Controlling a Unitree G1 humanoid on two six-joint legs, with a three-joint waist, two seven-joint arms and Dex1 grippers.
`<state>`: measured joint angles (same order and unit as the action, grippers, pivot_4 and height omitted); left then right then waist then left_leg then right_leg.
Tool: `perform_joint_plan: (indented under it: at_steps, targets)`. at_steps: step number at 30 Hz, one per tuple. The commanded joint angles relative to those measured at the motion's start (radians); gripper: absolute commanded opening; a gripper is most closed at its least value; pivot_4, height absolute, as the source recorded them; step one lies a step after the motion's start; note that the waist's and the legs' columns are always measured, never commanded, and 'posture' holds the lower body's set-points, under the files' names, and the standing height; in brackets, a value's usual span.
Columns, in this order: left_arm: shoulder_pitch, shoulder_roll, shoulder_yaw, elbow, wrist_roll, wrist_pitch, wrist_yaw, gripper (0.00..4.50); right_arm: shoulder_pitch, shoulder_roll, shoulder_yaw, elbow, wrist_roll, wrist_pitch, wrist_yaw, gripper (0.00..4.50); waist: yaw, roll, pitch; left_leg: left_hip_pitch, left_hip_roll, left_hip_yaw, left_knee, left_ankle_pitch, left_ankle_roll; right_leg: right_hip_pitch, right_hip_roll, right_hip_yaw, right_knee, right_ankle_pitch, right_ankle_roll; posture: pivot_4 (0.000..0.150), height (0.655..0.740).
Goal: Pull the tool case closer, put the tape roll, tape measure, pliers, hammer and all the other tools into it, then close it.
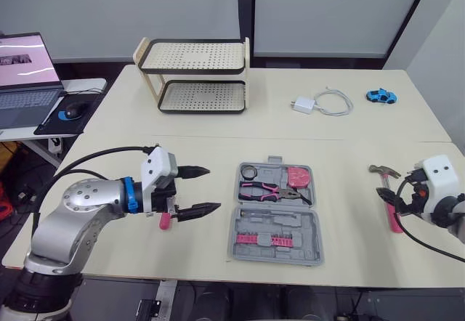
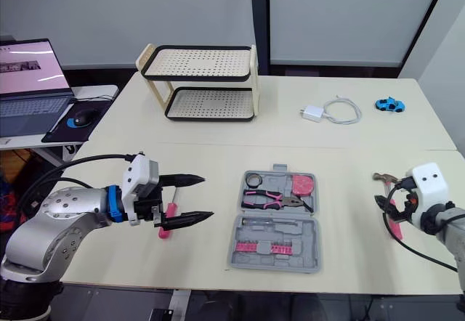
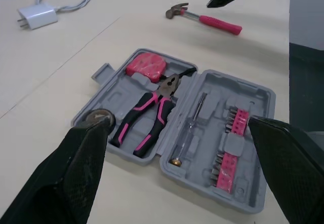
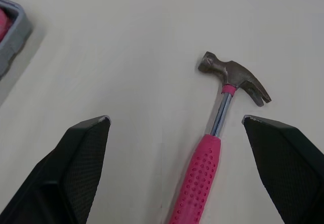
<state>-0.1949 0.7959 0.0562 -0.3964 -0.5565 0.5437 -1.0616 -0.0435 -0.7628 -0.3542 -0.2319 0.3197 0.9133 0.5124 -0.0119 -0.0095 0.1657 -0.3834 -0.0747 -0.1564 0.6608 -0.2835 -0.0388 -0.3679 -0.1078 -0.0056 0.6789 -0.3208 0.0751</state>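
Right claw point(image 4: 174, 118) hangs spread wide over the hammer point(image 4: 202, 176); left claw point(image 1: 214, 188), likewise spread, faces the tool case point(image 1: 237, 247).

At upper centre of my head view, a two-tier rack point(image 1: 195, 74) stands on the beige table point(image 1: 218, 128). Its cream shelves are perforated and rimmed in black. Right of it, a white charger point(image 1: 303, 105) lies flat with its white cable point(image 1: 336, 102) looped just beside it. Farther right, near the table's edge, sits a small blue toy car point(image 1: 381, 96), well apart from the cable. At upper left, on a separate desk, I see an open laptop point(image 1: 27, 74) with its screen lit. Just right of it, a mouse point(image 1: 73, 109) rests on a dark pad point(image 1: 52, 123).
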Motion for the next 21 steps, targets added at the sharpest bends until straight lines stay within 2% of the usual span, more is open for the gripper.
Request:
perform_joint_plan:
  at_steps: [1,7,21]
  targets:
    - [-0.054,-0.01,-0.037,-0.022,-0.005,0.006,0.001,4.5,-0.066,0.007,0.046,0.089,-0.057,-0.05,-0.047,4.48,-0.004,0.0,0.0,0.0,0.0,0.0,0.0,0.0,0.0,0.0,0.0,0.0,0.0,0.0,0.0,0.15,0.74]
    - [-0.135,-0.049,-0.111,-0.018,0.019,0.018,0.023,4.5,-0.184,0.057,0.12,0.288,-0.113,-0.123,-0.094,4.48,-0.015,0.0,0.0,0.0,0.0,0.001,0.0,0.002,-0.003,0.0,0.0,0.0,0.001,0.0,0.0,0.15,0.74]
    - [-0.226,-0.109,-0.157,-0.034,-0.001,0.069,0.052,4.5,-0.303,0.169,0.12,0.574,-0.172,-0.358,-0.204,4.48,-0.019,0.0,0.0,0.0,0.0,0.002,0.001,0.002,-0.003,-0.001,0.0,0.001,0.001,0.0,0.0,0.15,0.74]
